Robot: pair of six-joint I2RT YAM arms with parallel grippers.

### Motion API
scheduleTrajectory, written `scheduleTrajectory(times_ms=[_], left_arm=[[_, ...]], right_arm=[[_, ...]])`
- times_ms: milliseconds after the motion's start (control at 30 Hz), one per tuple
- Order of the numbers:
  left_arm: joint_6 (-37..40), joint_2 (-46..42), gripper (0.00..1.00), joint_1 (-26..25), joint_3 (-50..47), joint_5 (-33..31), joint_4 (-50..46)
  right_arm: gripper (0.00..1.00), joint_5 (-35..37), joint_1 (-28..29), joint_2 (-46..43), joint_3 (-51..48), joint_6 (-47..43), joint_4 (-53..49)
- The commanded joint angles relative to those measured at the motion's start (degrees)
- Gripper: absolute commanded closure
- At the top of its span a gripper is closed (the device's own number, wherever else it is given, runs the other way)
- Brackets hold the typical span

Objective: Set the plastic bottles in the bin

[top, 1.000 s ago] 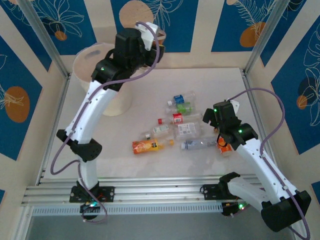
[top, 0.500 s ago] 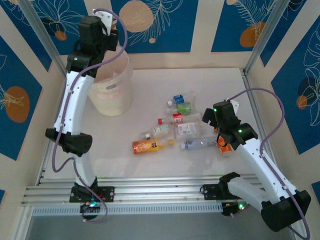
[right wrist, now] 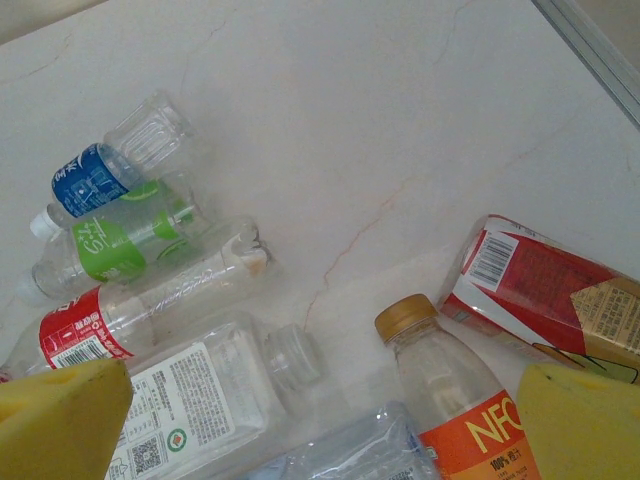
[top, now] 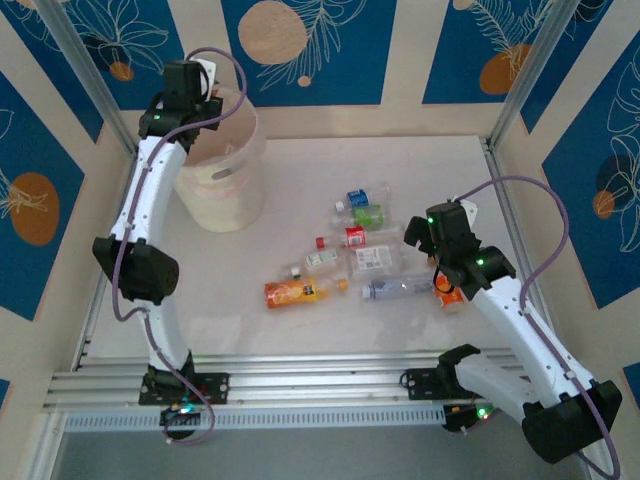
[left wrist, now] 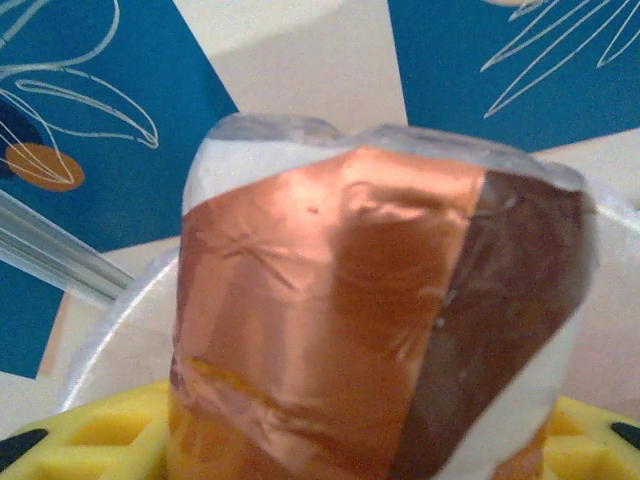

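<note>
Above pale veined table (top: 320, 330), blue-patterned walls (top: 350, 50): left jaws grip brown bottle (left wrist: 370, 320); right jaws wide, empty.

Pale bin (top: 232, 192) far-left, brown-labelled bottle (left wrist: 350, 320) held at its rim, bottles (top: 375, 259) lying mid-table

There is one bin (top: 240, 190). At least eight plastic bottles (top: 375, 260) lie loose, some half hidden. One more, a brown-labelled bottle (left wrist: 370, 310), is raised.
</note>
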Motion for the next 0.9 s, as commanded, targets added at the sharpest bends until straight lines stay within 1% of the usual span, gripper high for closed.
scheduleTrajectory(times_ms=[0,200,433,567,633,733,867], left_arm=[[0.63,1.42,0.46,1.12,-0.15,2.06,0.10],[-0.42,4.33,0.39,1.37,-0.74,2.38,-2.13],[-2.41,5.19,0.31,1.35,-1.37,2.08,-4.29],[-3.37,4.55,0.22,1.42,-1.23,1.51,-5.08],[-3.86,3.91,0.15,1.35,-1.23,1.18,-5.18],[-4.43,2.63,0.09,1.36,-0.85,1.15,-5.34],[-5.59,1.15,0.06,1.26,1.54,2.26,-7.52]], right_arm=[[0.01,-0.34,-0.06,-0.89,-0.08,0.62,-0.22],[0.01,-0.26,-0.01,-1.00,0.18,0.77,-0.78],[0.01,0.08,-0.06,-1.00,0.09,0.80,-0.85],[0.01,0.06,-0.01,-0.97,0.01,0.79,-0.77],[0.01,0.03,-0.01,-1.00,0.00,0.71,-0.68],[0.01,0.08,-0.01,-1.00,-0.06,0.62,-0.54],[0.01,-0.03,-0.01,-1.00,-0.15,0.53,-0.35]])
